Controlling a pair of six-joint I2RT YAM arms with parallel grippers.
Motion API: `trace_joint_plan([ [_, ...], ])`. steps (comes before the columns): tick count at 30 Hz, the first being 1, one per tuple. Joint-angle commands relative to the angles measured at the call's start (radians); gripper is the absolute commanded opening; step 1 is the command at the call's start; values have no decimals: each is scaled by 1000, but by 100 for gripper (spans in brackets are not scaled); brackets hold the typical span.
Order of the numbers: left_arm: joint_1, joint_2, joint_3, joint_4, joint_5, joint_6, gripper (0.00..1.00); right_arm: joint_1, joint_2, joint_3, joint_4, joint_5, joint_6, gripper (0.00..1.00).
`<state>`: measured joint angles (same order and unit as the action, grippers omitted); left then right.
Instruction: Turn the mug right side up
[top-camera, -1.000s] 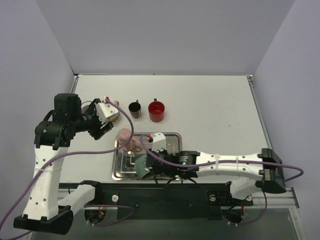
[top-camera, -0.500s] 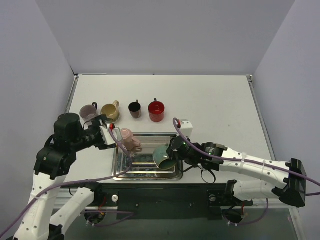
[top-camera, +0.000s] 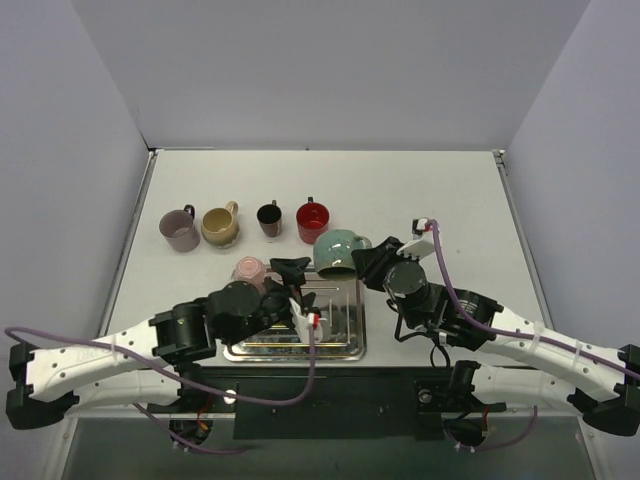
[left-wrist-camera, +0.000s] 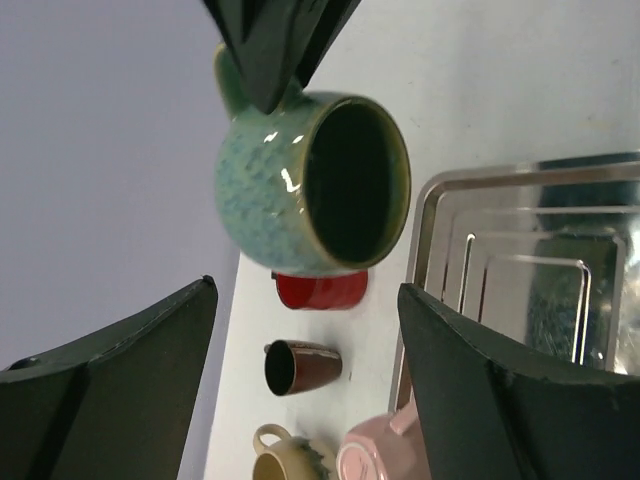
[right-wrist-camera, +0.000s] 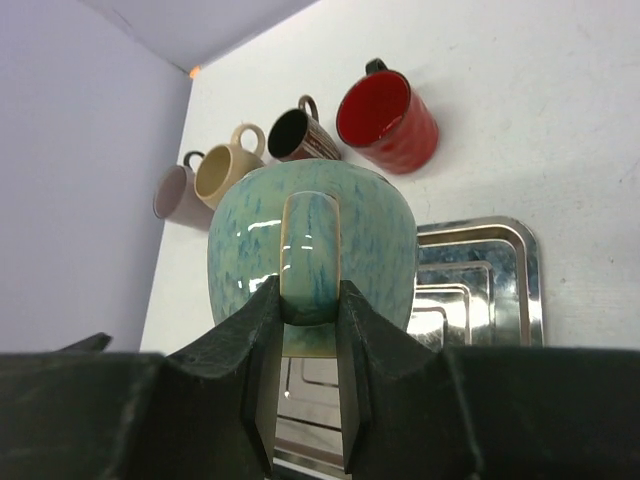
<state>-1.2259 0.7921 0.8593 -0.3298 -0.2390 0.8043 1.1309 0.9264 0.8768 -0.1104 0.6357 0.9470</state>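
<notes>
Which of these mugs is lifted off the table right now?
The teal glazed mug, clamped by its handle in the right gripper and held in the air. The rest, like the red mug and pink mug, sit down at table level.

The mug (right-wrist-camera: 330, 240) in the black-fingered right claw (right-wrist-camera: 307, 298) is glossy teal mottled with blue flecks, and dark olive inside. Beyond that claw are a red mug (right-wrist-camera: 388, 112), a dark brown striped mug (right-wrist-camera: 305, 133), a pale tan mug (right-wrist-camera: 225, 172) and a mauve mug (right-wrist-camera: 178, 195). Beneath it the tray (right-wrist-camera: 500, 290) is shiny silver and the table (right-wrist-camera: 520, 130) off-white. Beside the black left claw (left-wrist-camera: 307, 300) is a pink mug (left-wrist-camera: 375, 460).
</notes>
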Motion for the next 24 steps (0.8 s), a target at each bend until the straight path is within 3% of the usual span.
trace_joint_plan([
  [1, -89, 100, -8, 415, -261, 113, 84, -8, -58, 21, 254, 137, 52, 0],
  [7, -81, 177, -95, 629, -258, 260, 86, -10, -81, 18, 284, 144, 36, 0],
  [13, -69, 219, -54, 609, -237, 286, 85, -10, -75, 1, 325, 111, 50, 0],
  [24, 77, 309, 29, 548, -217, 306, 79, 0, -70, -36, 400, 12, 111, 0],
])
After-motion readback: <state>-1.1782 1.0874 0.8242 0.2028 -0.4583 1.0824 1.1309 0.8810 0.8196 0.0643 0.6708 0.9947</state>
